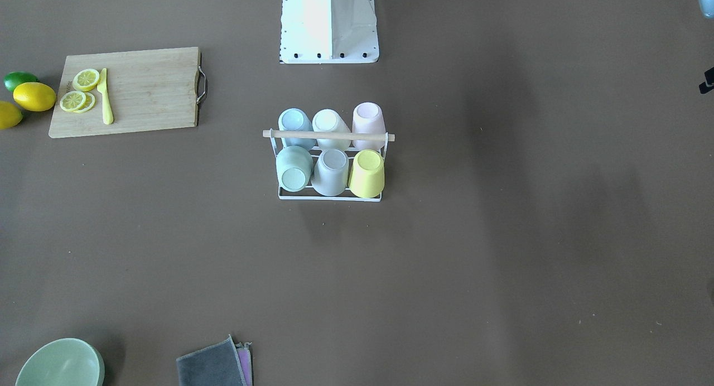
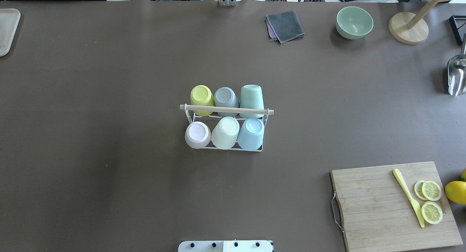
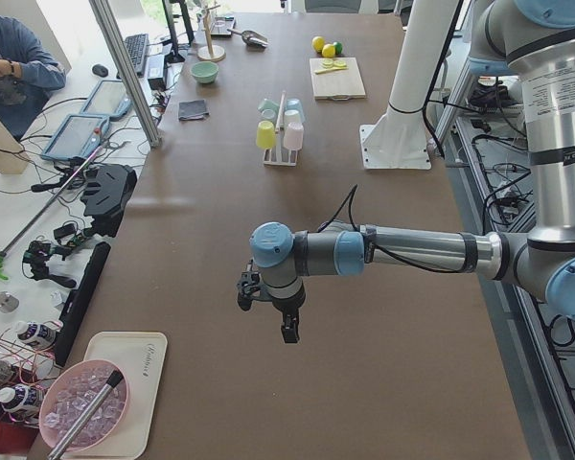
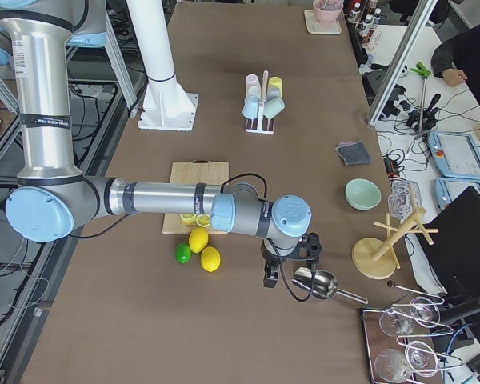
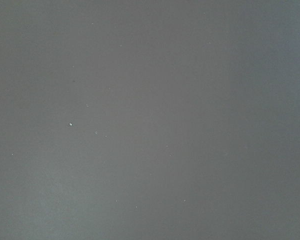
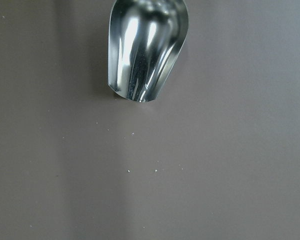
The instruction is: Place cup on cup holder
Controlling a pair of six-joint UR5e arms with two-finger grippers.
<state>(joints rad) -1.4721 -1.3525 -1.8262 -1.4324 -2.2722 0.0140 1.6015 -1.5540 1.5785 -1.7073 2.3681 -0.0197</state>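
Observation:
The cup holder (image 2: pixel 225 109), a white wire rack with a wooden dowel handle (image 1: pixel 329 135), stands mid-table. Several cups sit upside down on its prongs: yellow (image 2: pixel 202 99), grey (image 2: pixel 225 97), green (image 2: pixel 252 99), pink (image 2: pixel 197 134), white (image 2: pixel 225 132) and blue (image 2: pixel 251 133). My left gripper (image 3: pixel 287 326) shows only in the exterior left view, over bare table far from the rack; it is open. My right gripper (image 4: pixel 270 276) shows only in the exterior right view, beside a metal scoop (image 4: pixel 320 284); it is open too.
A cutting board (image 2: pixel 375 208) holds lemon slices (image 2: pixel 431 201) and a yellow knife (image 2: pixel 407 195), with lemons (image 2: pixel 457 192) beside it. A green bowl (image 2: pixel 354 22), a grey cloth (image 2: pixel 285 25), a wooden stand (image 2: pixel 407 28), the scoop (image 2: pixel 457 75) and a tray (image 2: pixel 7 30) line the far edge.

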